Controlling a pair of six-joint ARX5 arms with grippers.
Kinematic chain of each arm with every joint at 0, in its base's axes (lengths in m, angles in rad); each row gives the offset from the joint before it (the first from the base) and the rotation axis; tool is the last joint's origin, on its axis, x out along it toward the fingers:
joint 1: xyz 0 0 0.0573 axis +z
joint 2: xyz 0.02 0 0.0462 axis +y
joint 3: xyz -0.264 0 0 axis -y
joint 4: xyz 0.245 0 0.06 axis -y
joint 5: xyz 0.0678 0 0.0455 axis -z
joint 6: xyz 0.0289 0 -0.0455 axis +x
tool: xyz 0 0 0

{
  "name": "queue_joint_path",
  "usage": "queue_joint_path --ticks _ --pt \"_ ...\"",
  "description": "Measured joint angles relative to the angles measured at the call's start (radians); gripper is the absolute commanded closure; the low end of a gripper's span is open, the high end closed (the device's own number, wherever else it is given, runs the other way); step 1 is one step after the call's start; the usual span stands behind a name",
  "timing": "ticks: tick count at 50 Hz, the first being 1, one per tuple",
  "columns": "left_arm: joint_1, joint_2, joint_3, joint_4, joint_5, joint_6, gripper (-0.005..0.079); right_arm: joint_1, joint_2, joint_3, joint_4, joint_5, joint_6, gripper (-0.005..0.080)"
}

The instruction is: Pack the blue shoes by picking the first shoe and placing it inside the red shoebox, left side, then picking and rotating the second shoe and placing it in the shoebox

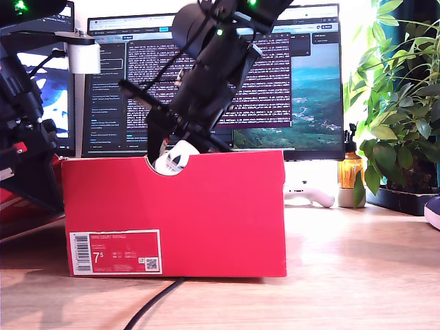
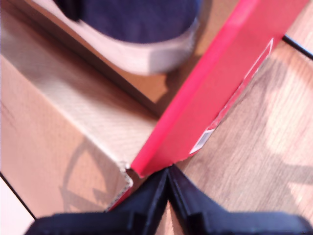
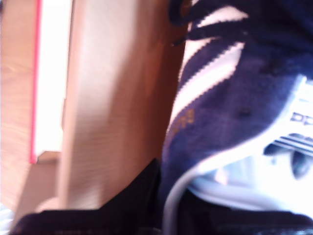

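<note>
The red shoebox point(image 1: 206, 213) stands open at the middle of the exterior view, its size label point(image 1: 115, 252) low on the front. One arm point(image 1: 206, 89) reaches down into it from above. That is my second arm, and my second gripper point(image 3: 166, 215) is shut on a blue shoe point(image 3: 225, 107) by its collar, beside the box's inner cardboard wall point(image 3: 112, 107). A white bit of shoe point(image 1: 172, 161) shows through the notch. My first gripper point(image 2: 168, 191) is shut and empty, just outside the box's labelled corner point(image 2: 146, 169). A blue shoe toe point(image 2: 142, 29) lies inside.
Two monitors point(image 1: 275, 75) stand behind the box. Toward the exterior view's right are an amber bottle point(image 1: 349, 172), a white controller point(image 1: 313, 196), a leafy plant point(image 1: 399, 103) and a dark blue rounded thing point(image 1: 433, 210) at the edge. A black cable point(image 1: 155, 306) runs under the box front.
</note>
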Motion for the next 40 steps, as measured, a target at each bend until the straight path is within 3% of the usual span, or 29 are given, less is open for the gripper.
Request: queue_joint_path --ticks 19,28,35,40 --pt "0.000 0.000 0.000 0.000 -0.004 0.000 0.0761 0.012 0.022 0.000 0.055 0.007 0.029 0.0762" --pt "0.000 0.000 0.000 0.000 -0.008 0.000 0.0761 0.012 0.022 0.000 0.060 -0.020 0.024 0.0640" --pt "0.000 0.000 0.000 0.001 -0.008 0.000 0.0761 0.021 0.022 0.000 0.038 -0.035 0.001 0.0611" --pt "0.000 0.000 0.000 0.002 -0.008 0.000 0.0761 0.031 0.022 0.000 0.022 -0.036 -0.002 0.0543"
